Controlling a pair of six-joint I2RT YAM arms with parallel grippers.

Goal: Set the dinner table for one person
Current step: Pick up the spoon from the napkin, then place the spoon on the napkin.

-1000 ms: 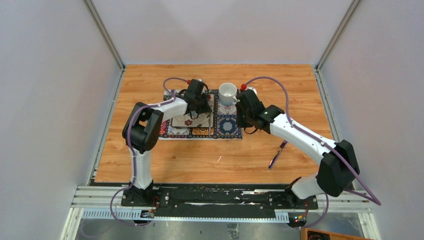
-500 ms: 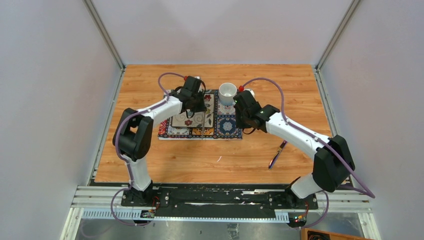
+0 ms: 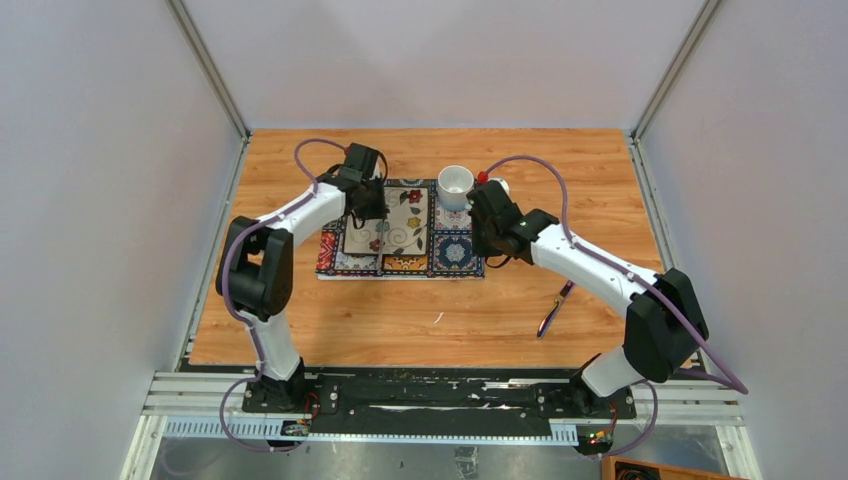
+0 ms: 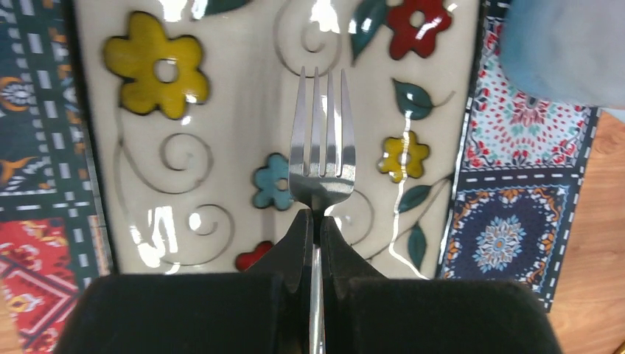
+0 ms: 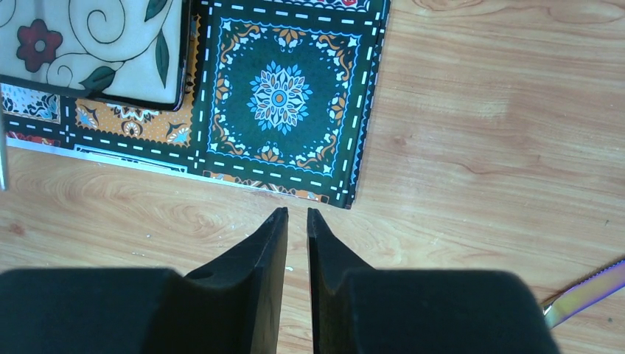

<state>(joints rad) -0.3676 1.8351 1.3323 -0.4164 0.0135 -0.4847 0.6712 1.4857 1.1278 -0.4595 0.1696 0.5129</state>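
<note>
left wrist: left claw [image 4: 315,217] pinches stiff, likely slippery fork [image 4: 321,158] at neck, tines toward 12 o'clock; right claw [image 5: 296,212] slightly parted.

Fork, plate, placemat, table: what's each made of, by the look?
Fork: metal, probably stainless steel; polished, mirror-like tines.
Plate: likely glazed ceramic; glossy cream surface with sharp glare, painted flowers.
Placemat: seems printed cloth; matte tile pattern, no shine.
Table: wood or wood-look laminate; grain visible, can't tell which.
</note>
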